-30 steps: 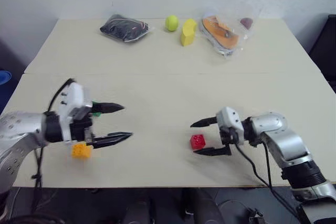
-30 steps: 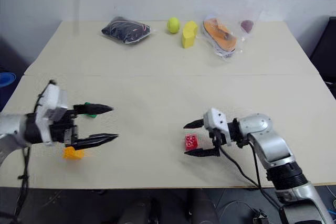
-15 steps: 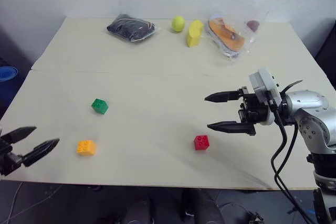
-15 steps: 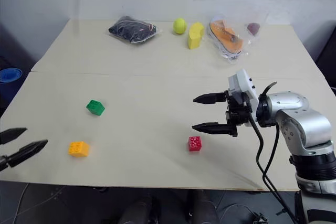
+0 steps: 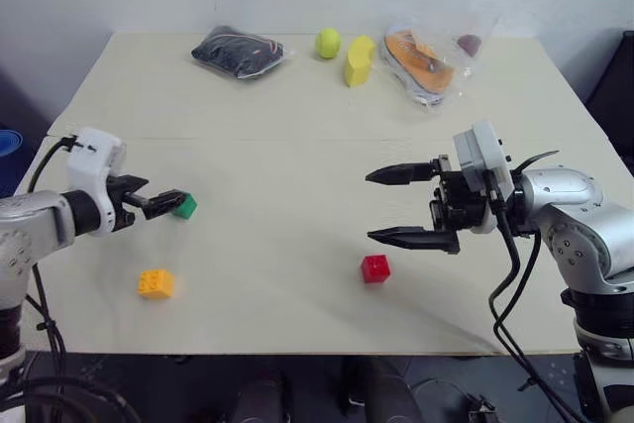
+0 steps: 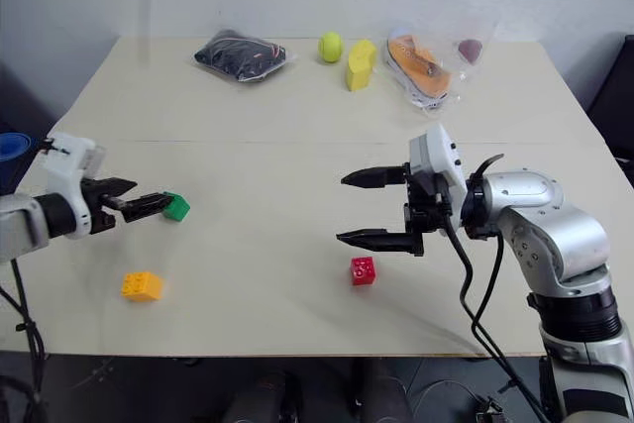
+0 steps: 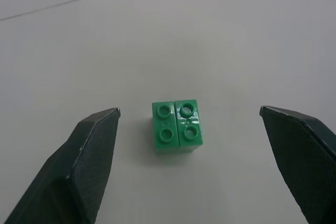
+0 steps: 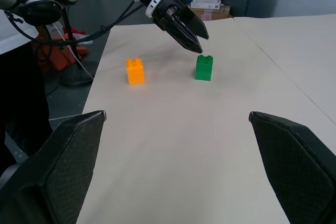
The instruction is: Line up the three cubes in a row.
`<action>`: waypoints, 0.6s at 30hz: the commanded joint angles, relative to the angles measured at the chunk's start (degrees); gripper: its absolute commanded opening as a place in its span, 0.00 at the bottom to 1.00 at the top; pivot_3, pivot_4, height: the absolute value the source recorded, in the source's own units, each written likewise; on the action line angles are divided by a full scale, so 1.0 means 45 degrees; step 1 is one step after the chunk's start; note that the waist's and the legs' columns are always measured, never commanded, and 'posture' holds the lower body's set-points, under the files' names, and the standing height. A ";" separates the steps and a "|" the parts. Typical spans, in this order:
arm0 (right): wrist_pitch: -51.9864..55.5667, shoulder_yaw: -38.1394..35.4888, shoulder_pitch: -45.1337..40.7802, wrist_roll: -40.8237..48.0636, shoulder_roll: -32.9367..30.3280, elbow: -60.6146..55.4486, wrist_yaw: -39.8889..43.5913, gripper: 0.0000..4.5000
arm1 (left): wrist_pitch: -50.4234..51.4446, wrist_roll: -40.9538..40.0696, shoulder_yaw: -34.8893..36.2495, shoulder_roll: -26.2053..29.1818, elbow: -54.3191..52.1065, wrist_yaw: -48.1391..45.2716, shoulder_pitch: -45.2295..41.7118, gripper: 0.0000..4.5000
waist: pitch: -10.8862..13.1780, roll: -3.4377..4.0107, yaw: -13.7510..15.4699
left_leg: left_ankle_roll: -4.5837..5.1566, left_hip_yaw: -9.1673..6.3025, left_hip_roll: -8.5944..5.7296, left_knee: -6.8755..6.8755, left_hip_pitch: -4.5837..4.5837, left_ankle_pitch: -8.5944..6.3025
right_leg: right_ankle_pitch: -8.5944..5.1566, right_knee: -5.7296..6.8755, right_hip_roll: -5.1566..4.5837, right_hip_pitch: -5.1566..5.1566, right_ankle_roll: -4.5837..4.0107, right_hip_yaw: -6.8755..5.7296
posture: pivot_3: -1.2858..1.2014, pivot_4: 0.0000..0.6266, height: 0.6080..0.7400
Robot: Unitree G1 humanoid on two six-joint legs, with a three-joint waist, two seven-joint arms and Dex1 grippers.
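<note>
Here, green cube [image 7: 176,126] just ahead of the left end effector [image 5: 170,202] (fingers spread wide), not touching.

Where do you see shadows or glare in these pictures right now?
Left wrist view: the green cube has small shiny highlights on its studs and a soft shadow along its near edge. Left eye view: the red cube casts a faint shadow on the table, and the clear plastic bag at the back glints.

Silver arms, black-fingered pincers, black cables
</note>
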 commanded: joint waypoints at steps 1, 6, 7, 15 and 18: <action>0.0032 -0.0199 -0.0237 0.0411 0.0030 -0.0578 -0.0156 1.00 | -0.0348 0.0771 -0.0777 0.0156 0.0717 -0.0195 -0.0458 1.00 | 0.0000 -0.0001 -0.0006 | 0.0000 0.0002 0.0002 0.0000 -0.0001 0.0000 | 0.0000 -0.0002 0.0004 -0.0001 0.0000 0.0001 | 0.52 0.24 1.00; 0.0315 -0.0396 -0.0165 0.0919 0.0081 -0.0930 -0.0667 1.00 | -0.0773 0.1295 -0.1552 -0.0079 0.1738 -0.0663 -0.0749 1.00 | 0.0001 -0.0002 0.0018 | -0.0002 0.0004 0.0008 0.0003 0.0000 0.0001 | 0.0000 0.0000 0.0009 -0.0002 0.0000 0.0001 | 0.52 0.24 1.00; 0.0347 -0.0398 -0.0084 0.1003 0.0059 -0.1090 -0.0723 1.00 | -0.1301 0.1644 -0.1717 -0.0190 0.2111 -0.0637 -0.0778 1.00 | 0.0001 -0.0002 0.0021 | -0.0001 0.0004 0.0007 0.0008 -0.0002 0.0001 | 0.0000 -0.0001 0.0007 -0.0001 0.0000 0.0002 | 0.52 0.24 1.00; 0.0505 -0.0426 0.0017 0.1441 0.0031 -0.1398 -0.1138 1.00 | -0.3097 0.2629 -0.2339 -0.0984 0.3727 -0.1310 -0.1281 1.00 | -0.0002 -0.0013 0.0058 | 0.0003 -0.0001 0.0003 0.0019 -0.0011 0.0003 | 0.0001 0.0002 0.0004 -0.0001 0.0002 -0.0005 | 0.52 0.24 1.00; 0.0642 -0.0464 0.0108 0.1678 0.0064 -0.1568 -0.1383 1.00 | -0.3475 0.3007 -0.2464 -0.1245 0.4410 -0.1278 -0.1453 0.87 | -0.0002 -0.0012 0.0049 | 0.0003 0.0002 0.0001 0.0018 -0.0008 0.0003 | 0.0001 0.0004 0.0003 -0.0001 0.0002 -0.0004 | 0.52 0.24 1.00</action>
